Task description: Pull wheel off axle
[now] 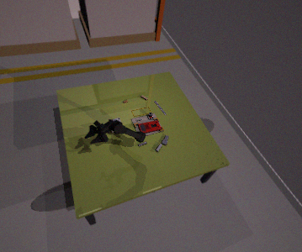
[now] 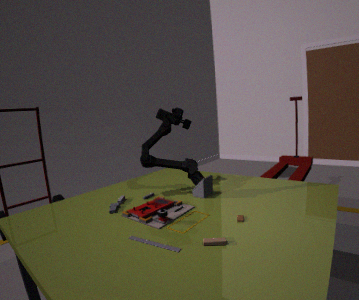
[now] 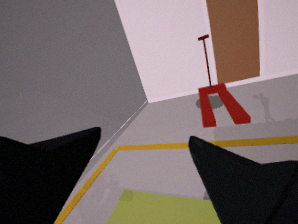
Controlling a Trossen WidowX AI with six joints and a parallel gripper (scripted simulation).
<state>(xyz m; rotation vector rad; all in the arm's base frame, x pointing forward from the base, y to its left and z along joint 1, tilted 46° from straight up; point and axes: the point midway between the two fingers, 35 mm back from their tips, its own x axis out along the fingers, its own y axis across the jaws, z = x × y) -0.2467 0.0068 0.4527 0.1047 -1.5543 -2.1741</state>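
The wheel (image 1: 151, 115) (image 2: 162, 213) is a small dark round thing at the edge of the flat assembly with a red block (image 1: 150, 126) (image 2: 151, 208) on a light board. It appears to sit on the upright axle, which is too small to make out. The marked area (image 1: 140, 108) (image 2: 196, 224) is a yellow dashed outline on the table beside the board; nothing shows inside it. My gripper (image 1: 89, 139) (image 2: 188, 123) (image 3: 146, 136) is open and empty, high above the table and well away from the wheel, facing away from it. Neither wheel nor outline shows in the wrist view.
A ruler-like strip (image 1: 160, 107) (image 2: 155, 243), a wooden block (image 1: 144, 97) (image 2: 215, 242) and a smaller block (image 1: 125, 102) (image 2: 240, 218) lie around the marked area. A grey tool (image 1: 162, 144) (image 2: 117, 204) and a small grey piece (image 1: 142, 144) (image 2: 149, 195) lie on the board's other side.
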